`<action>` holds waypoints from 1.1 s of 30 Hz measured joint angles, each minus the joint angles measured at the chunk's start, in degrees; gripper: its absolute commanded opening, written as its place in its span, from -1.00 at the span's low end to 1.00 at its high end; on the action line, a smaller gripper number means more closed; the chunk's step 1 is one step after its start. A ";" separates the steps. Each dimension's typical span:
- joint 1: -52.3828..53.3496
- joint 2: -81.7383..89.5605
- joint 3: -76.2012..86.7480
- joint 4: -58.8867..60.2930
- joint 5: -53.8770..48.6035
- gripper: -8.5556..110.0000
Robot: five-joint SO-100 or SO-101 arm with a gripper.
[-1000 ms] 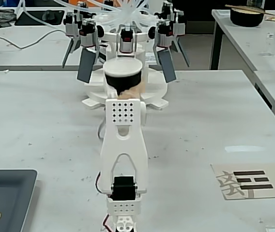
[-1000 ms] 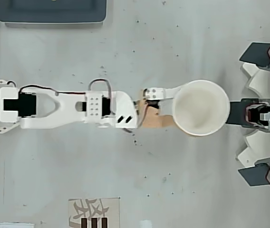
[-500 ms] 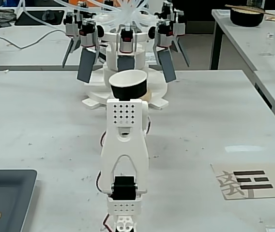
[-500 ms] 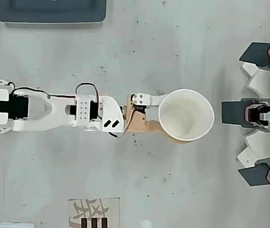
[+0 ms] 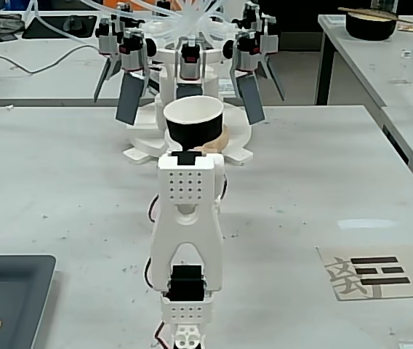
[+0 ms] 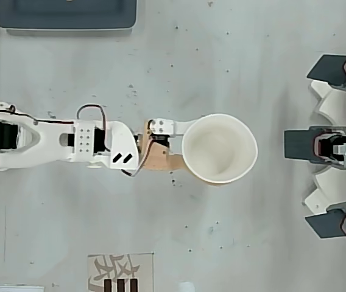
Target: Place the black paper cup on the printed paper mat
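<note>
The black paper cup [image 5: 193, 131] stands upright with its white inside [image 6: 219, 148] facing up, lifted off the table at the end of my white arm. My gripper [image 5: 192, 150] is shut on the cup's lower wall, and the fingertips [image 6: 182, 137] are mostly hidden under its rim in the overhead view. The printed paper mat [image 5: 377, 275] lies flat at the right front of the table in the fixed view. In the overhead view the printed paper mat [image 6: 120, 274] sits at the bottom edge, well away from the cup.
A dark grey tray [image 5: 6, 298] lies at the front left, at the top left in the overhead view [image 6: 66, 15]. A white multi-armed rig with grey paddles [image 5: 185, 65] stands just behind the cup. A dark bowl [image 5: 371, 23] sits on the neighbouring table.
</note>
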 measured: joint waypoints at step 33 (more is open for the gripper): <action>7.12 24.87 36.47 -11.07 4.31 -0.65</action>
